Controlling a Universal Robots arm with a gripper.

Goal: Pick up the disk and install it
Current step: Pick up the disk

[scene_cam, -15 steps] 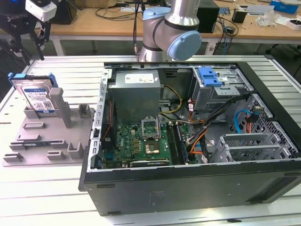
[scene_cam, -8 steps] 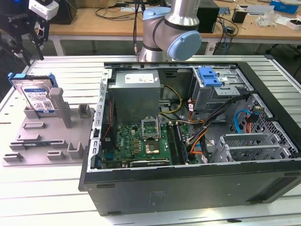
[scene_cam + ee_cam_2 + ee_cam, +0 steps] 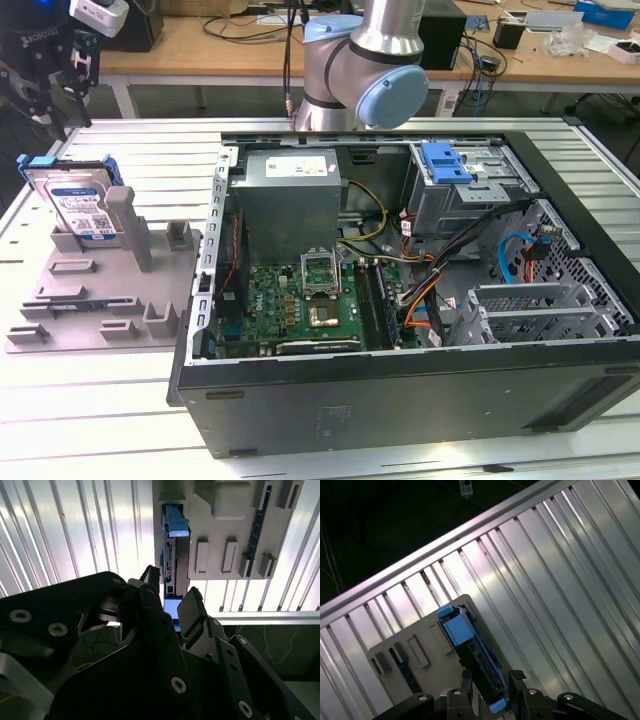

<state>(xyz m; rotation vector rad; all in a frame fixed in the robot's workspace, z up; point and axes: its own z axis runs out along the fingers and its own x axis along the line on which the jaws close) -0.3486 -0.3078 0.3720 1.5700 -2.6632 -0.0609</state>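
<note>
My tool [image 3: 58, 100] hangs over the far corner of the bench [image 3: 150, 160], at the exterior view's left, with its fingers apart and gripping nothing. The disk [image 3: 80, 205] stands on edge just below it, slotted upright in a grey holder block [image 3: 90, 300] that lies flat on the ribbed aluminium bench. The disk's labelled face is turned towards the exterior camera, and its blue carrier shows along the top and side.

In the second wrist view I look straight down between my two dark fingers [image 3: 192, 607] at the thin edge of the disk [image 3: 169, 565], which runs along one side of the holder block [image 3: 220, 540]. In the first wrist view the fingertips [image 3: 516, 677] sit to either side of the near end of the disk [image 3: 475, 650], with a gap on each side.

Well apart, at the exterior view's right, an open computer case [image 3: 400, 400] lies on its side. It shows a green motherboard [image 3: 300, 300], a grey power supply [image 3: 290, 195] and a blue latch [image 3: 445, 165] on the drive cage.
</note>
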